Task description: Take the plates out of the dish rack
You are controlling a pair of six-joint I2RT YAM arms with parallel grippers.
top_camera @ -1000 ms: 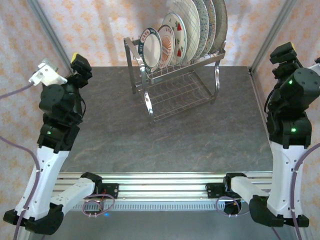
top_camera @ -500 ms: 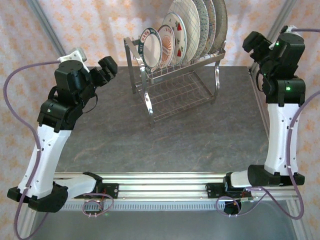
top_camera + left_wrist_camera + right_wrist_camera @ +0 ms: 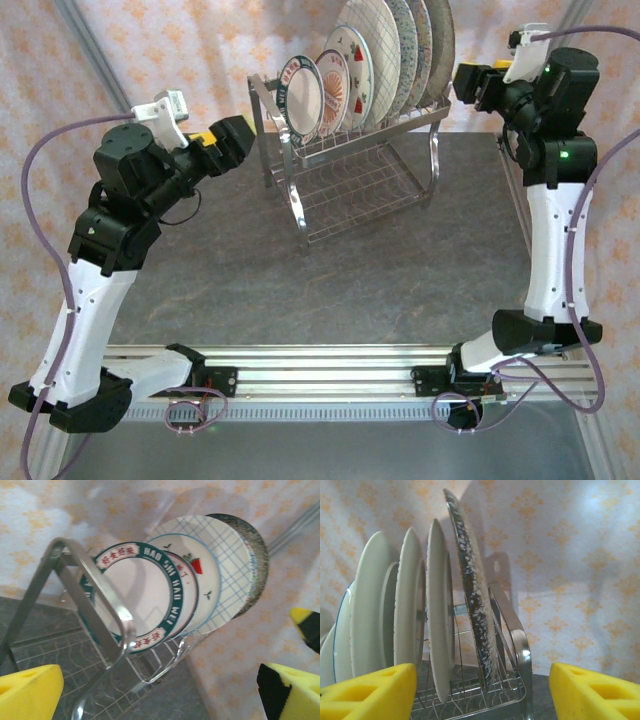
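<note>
Rack: we see a two-tier shiny silver wire dish rack [image 3: 350,165] standing toward the far side of the dark grey stone-look desk [image 3: 330,280], with a looped handle at each end.
Plates, general: a close row stands on edge in the upper tier, small ones at the left end and larger ones toward the right.
Front plate: small round white plate with a dark green lettered rim [image 3: 135,597], just behind the left handle.
Next two: small white plate with a red-orange fruit print [image 3: 337,88], then a white plate with red fruit and green sprigs [image 3: 200,572].
Larger ones: big white plate with blue plaid lines [image 3: 235,565]; at the right end, a dark speckled plate [image 3: 470,600], seen edge-on beside the right handle.
Left tool [image 3: 238,142]: yellow pads [image 3: 30,692] spread wide, nothing between them. It is level with the upper tier, just left of the left handle and apart from it.
Right tool [image 3: 465,82]: yellow pads [image 3: 370,690] spread wide, empty. It is just off the rack's right end, facing the plate edges.
Change: half a second back we had both tools farther out. Each has since closed in on its end of the rack.
Unchanged: rack and plates have not shifted.
</note>
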